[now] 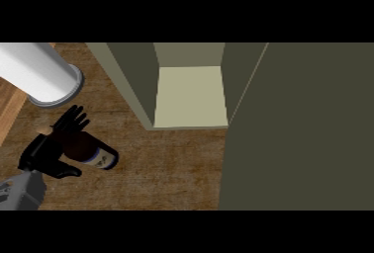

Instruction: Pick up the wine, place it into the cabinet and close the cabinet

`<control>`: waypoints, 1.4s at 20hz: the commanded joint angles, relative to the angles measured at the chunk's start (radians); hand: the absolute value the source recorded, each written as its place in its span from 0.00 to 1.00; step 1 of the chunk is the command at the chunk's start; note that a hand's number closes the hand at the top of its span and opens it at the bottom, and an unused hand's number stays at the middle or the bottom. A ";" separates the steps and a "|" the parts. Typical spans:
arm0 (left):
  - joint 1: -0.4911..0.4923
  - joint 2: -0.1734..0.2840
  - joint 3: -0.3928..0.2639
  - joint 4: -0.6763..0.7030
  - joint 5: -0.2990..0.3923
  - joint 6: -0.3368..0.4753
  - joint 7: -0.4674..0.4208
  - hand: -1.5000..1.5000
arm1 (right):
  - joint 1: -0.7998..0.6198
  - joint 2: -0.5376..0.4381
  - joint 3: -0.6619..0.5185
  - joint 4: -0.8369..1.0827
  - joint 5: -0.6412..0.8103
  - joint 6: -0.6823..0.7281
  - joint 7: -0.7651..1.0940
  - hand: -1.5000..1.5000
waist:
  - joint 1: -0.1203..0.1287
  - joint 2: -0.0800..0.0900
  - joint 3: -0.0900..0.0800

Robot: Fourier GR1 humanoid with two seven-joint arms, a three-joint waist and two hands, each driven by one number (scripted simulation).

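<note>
Dark glass meets black fingers at the lower left of the frame, where the left hand [51, 150] curls its thumb under the wine [89, 148] while the upper fingers fan out straight beside it. Head view: the cabinet [188, 96] stands open at upper centre, its door [300, 128] swung wide at right. Grasping appears under way; next, seemingly, a lift toward the shelf. No right hand shows.

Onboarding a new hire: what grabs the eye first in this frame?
The open cabinet at top centre, its pale inside lit and its dark door filling the right side. At lower left, the left hand has its fingers open beside the dark wine bottle. A white cylinder sits at top left.
</note>
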 commanded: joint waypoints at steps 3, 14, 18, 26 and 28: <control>0.012 -0.043 -0.048 0.031 -0.059 0.020 -0.061 0.00 | 0.048 -0.034 -0.013 -0.252 -0.032 -0.010 0.131 0.00 | 0.009 -0.002 0.001; -0.066 -0.089 0.026 0.216 0.041 0.004 -0.049 0.00 | 0.034 -0.031 0.006 -0.212 -0.005 -0.016 0.093 0.00 | 0.010 -0.002 0.001; -0.107 -0.044 0.096 0.286 0.112 -0.018 -0.025 0.00 | 0.069 -0.054 -0.010 -0.279 -0.041 -0.010 0.109 0.00 | -0.003 -0.004 0.001; -0.098 -0.087 0.061 0.328 0.103 -0.070 -0.083 0.00 | 0.112 -0.031 0.024 -0.221 0.011 -0.014 0.029 0.00 | 0.008 -0.003 0.001; -0.121 -0.145 0.040 0.314 0.081 -0.002 -0.098 0.00 | 0.103 -0.061 -0.072 -0.227 -0.096 0.019 0.030 0.00 | 0.007 -0.001 0.002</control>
